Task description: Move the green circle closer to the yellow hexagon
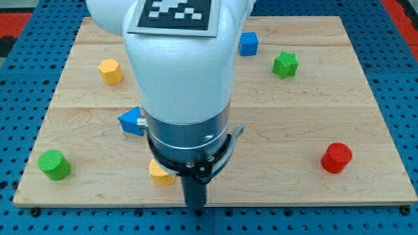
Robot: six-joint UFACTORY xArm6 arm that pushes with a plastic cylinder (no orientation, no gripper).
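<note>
The green circle (53, 164), a short matte cylinder, sits at the lower left of the frame near the surface's (307, 98) left edge, well apart from the yellow hexagon (110, 70) in the upper left. The surface is a pale wooden board with visible grain and plank seams, lying on a blue perforated base (398, 78). My arm (179, 65) fills the middle of the frame, a glossy white housing with a black-and-white marker on top and a dark collar below, and it hides a good part of the board. My tip (194, 207) is at the bottom edge of the board, centre frame; this end effector is a plain dark rod with nothing to open or close, and it grips nothing. Just to its left a second yellow block (160, 173) is partly covered by the collar, so I cannot make out its shape. A blue block (132, 121), wedge-like, pokes out at the arm's left side, partly hidden. A blue cube (248, 44) shows at top centre, a green star (285, 64) at upper right, a red cylinder (336, 158) at lower right.
</note>
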